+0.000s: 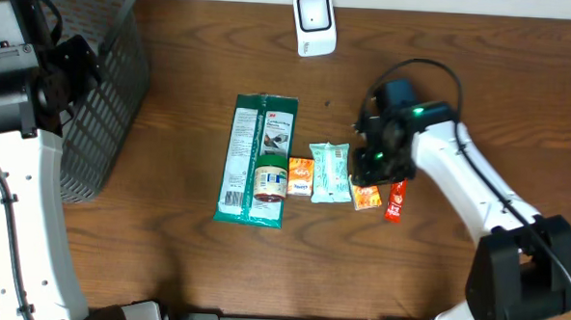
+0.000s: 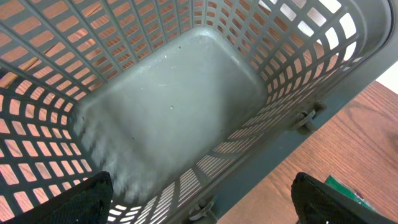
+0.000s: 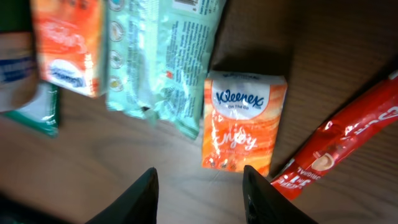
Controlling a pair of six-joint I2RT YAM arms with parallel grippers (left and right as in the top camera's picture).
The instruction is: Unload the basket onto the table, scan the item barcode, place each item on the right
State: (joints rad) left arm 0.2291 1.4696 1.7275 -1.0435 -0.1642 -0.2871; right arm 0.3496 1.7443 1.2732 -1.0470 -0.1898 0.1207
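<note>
A white barcode scanner (image 1: 315, 24) stands at the table's far edge. Several items lie in a row mid-table. They include an orange Kleenex tissue pack (image 3: 244, 121), a red sachet (image 3: 348, 137) to its right and a teal wipes pack (image 3: 161, 56) to its left. My right gripper (image 3: 200, 186) hovers just short of the Kleenex pack, open, with only bare wood between its fingers (image 3: 144, 196). In the overhead view it sits over the row's right end (image 1: 374, 164). My left gripper (image 2: 202, 199) is wide open over the grey basket (image 2: 174, 99), holding nothing.
A long green packet (image 1: 252, 149) with a small jar (image 1: 271, 177) on it lies left of a second orange pack (image 1: 300, 176). The grey mesh basket (image 1: 105, 94) fills the far left corner. A black cable loops above the right arm.
</note>
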